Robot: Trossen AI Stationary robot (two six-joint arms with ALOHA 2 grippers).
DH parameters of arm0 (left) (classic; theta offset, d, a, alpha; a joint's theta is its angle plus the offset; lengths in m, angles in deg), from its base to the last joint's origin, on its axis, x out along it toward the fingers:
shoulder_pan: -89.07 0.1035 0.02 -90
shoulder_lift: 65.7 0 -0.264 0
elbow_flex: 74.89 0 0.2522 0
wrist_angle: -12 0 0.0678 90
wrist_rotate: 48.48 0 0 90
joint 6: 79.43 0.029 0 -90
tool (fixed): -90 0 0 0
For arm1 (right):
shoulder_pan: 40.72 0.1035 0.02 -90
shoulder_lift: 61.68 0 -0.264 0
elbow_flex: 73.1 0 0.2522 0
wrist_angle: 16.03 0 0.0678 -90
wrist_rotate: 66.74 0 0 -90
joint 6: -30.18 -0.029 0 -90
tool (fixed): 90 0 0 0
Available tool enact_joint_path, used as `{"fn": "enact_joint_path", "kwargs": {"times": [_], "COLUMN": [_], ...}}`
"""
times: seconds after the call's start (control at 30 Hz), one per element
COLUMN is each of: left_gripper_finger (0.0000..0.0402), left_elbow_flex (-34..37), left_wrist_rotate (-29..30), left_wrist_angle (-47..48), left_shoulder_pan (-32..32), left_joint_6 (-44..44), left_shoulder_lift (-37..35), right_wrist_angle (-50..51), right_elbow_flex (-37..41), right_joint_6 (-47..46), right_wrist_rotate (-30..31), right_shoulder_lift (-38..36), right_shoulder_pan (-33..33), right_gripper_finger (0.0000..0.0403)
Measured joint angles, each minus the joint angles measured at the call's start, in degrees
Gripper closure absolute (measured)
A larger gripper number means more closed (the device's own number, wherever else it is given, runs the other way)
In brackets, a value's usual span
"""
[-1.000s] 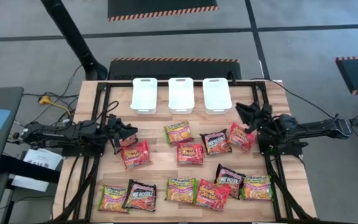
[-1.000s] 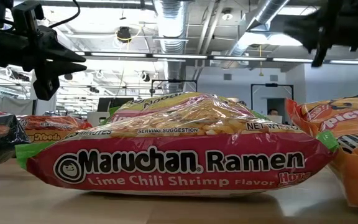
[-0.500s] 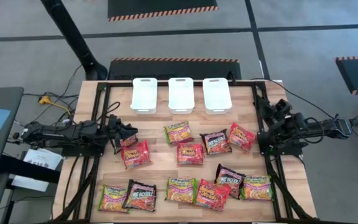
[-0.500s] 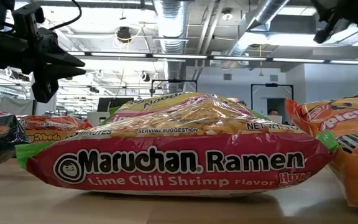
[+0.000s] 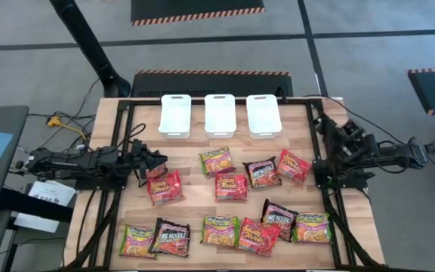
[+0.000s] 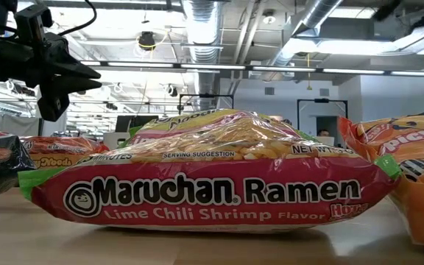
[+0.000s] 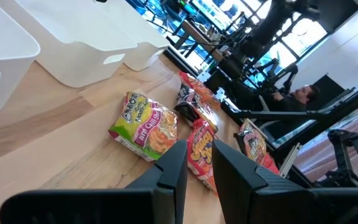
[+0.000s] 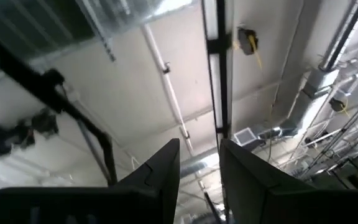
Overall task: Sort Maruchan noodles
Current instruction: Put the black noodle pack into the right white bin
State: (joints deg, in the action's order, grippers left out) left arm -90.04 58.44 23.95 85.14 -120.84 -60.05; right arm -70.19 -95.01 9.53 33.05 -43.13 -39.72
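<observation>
Noodle packets (image 5: 231, 186) lie loose across the middle and near half of the wooden table (image 5: 195, 153), leaving a bare strip between them and three white bins (image 5: 220, 115) lined along the far edge, all three showing nothing inside. Left gripper (image 5: 159, 162) hovers at the left side just over a red packet (image 5: 164, 187), fingers (image 7: 173, 174) nearly pinched together around nothing; right gripper (image 5: 329, 128) sits by the right edge, raised and pointed at the ceiling, fingers (image 8: 166, 168) slightly parted and bare. Nearest packet (image 6: 212, 177) reads "Maruchan Ramen, Lime Chili Shrimp Flavor."
</observation>
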Motion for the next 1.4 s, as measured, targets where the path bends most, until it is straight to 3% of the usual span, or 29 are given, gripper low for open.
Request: {"fn": "enact_joint_path", "kwargs": {"times": [0.27, 0.57, 1.03, 1.4], "left_gripper_finger": [0.0341, 0.0341, 0.0341, 0.0341], "left_elbow_flex": [0.0, 0.0, 0.0, 0.0], "left_wrist_rotate": [-0.01, -0.02, -0.02, -0.04], "left_wrist_angle": [-0.02, -0.02, -0.02, -0.02], "left_shoulder_pan": [0.0, 0.0, -0.02, -0.01], "left_joint_6": [0.0, 0.0, 0.0, -2.34], "left_shoulder_lift": [0.0, 0.0, 0.0, 0.0], "right_wrist_angle": [32.79, 53.78, 75.22, 83.98], "right_elbow_flex": [-17.4, -29.58, -31.53, -31.53], "right_joint_6": [11.92, 16.84, 11.66, 6.56], "right_wrist_rotate": [-0.64, 3.43, 5.8, 5.43], "right_shoulder_lift": [3.51, 9.38, 13.81, 19.35], "right_shoulder_pan": [0.08, 0.03, 0.03, 0.03], "right_gripper_finger": [0.0264, 0.0262, 0.0257, 0.0184]}}
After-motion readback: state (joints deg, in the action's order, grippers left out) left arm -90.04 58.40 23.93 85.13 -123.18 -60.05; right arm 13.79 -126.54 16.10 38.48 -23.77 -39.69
